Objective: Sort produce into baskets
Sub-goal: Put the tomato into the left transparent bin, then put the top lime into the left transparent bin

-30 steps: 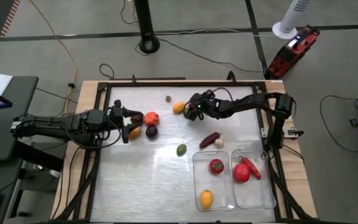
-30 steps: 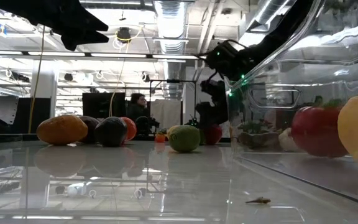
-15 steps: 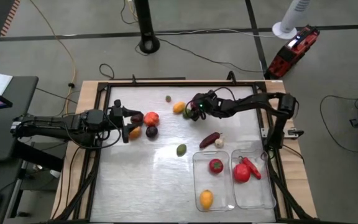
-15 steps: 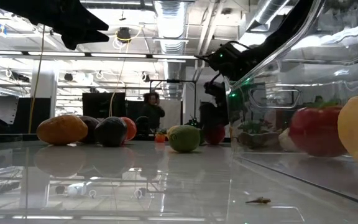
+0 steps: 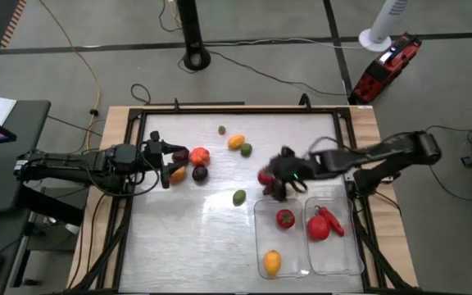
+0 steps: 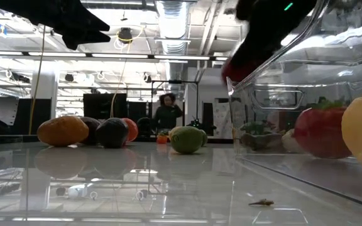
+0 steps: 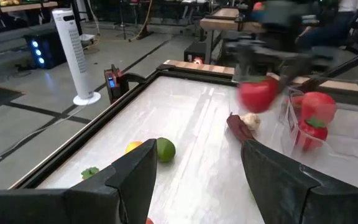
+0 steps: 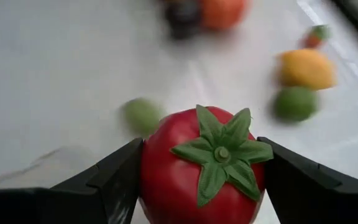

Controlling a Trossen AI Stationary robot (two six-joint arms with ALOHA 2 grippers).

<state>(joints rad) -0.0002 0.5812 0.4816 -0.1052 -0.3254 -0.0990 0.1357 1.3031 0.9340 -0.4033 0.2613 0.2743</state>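
Red tomato (image 8: 204, 163) with a green star-shaped calyx sits clamped between the fingers of my right gripper (image 5: 270, 178), raised above the bench (image 5: 179, 238) just beside the near edge of the two clear baskets (image 5: 262, 246); one basket holds a red and a yellow piece, the other two red ones; my left gripper (image 5: 169, 161) rests partly open beside four fruits.

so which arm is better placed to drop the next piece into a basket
The right. Its gripper is already shut on a red tomato and sits just beside the near basket. The left gripper is open at the far side, among loose fruit.
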